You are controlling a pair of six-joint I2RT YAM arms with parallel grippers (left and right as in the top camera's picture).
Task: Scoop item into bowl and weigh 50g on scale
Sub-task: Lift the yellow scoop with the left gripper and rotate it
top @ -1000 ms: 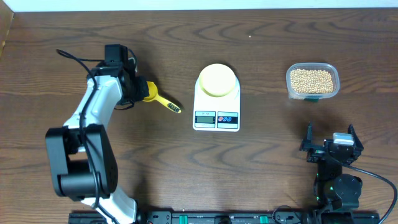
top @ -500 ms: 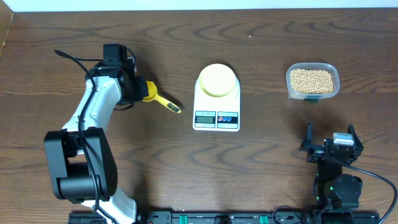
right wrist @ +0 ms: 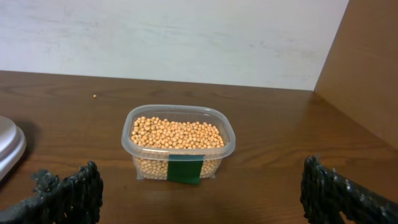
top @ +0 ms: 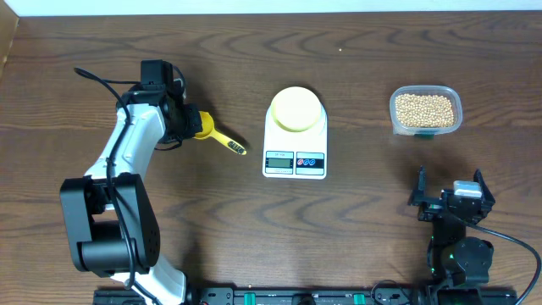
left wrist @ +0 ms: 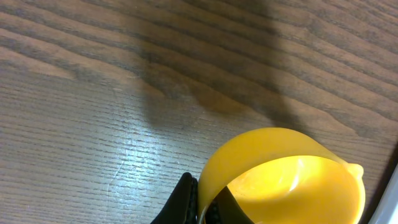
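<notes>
Left pincer (left wrist: pixel 200 202) pinches cup rim of bright yellow plastic long-handled scoop (left wrist: pixel 292 186); right pincer (top: pixel 450 193) spread. Lift level; thin rim may slip.

bowl (top: pixel 295 108) on scale (top: pixel 295 161) | scoop (top: pixel 222 138) left of scale | beans (top: pixel 425 108) in tub (top: pixel 458 119), right

White left arm (top: pixel 129 148) with black joints and cable; black, rough right-pincer fingers (right wrist: pixel 71 193)

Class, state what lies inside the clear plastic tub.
Beige beans fill the tub. Its floor is hidden beneath them; a green label covers part of its front.
</notes>
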